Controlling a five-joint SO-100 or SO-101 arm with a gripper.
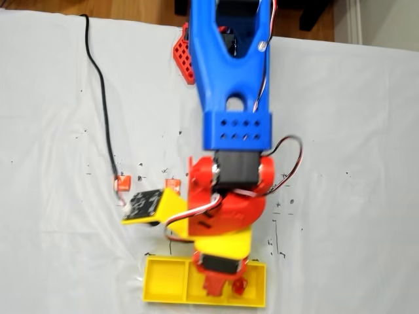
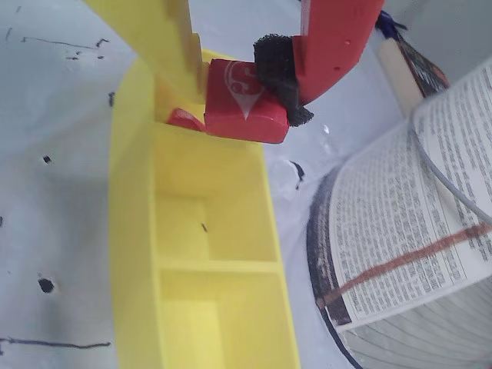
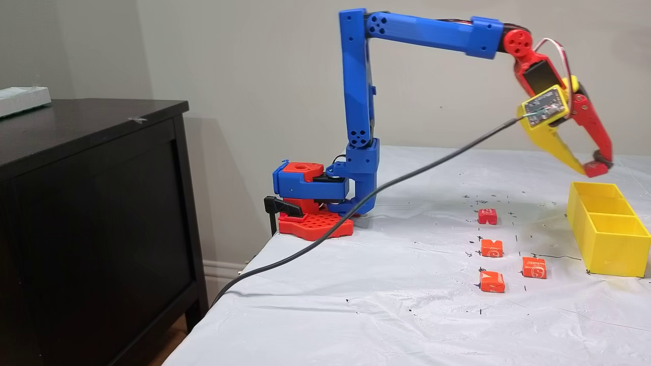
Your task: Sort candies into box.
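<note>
Clamping a small square red wrapped candy [image 2: 244, 101] between its yellow finger and its red, black-padded finger, the pincer [image 2: 234, 96] hangs over the middle compartment of the flat bright yellow plastic three-compartment box [image 2: 134, 231]. A second red candy [image 2: 184, 119] lies in the far end compartment; the other two compartments show bare yellow floors. In a fixed view the pincer [image 3: 590, 168] sits above the box [image 3: 608, 239], and four more red-orange candies [image 3: 492, 247] lie apart on the white-covered bench [image 3: 381, 305].
</note>
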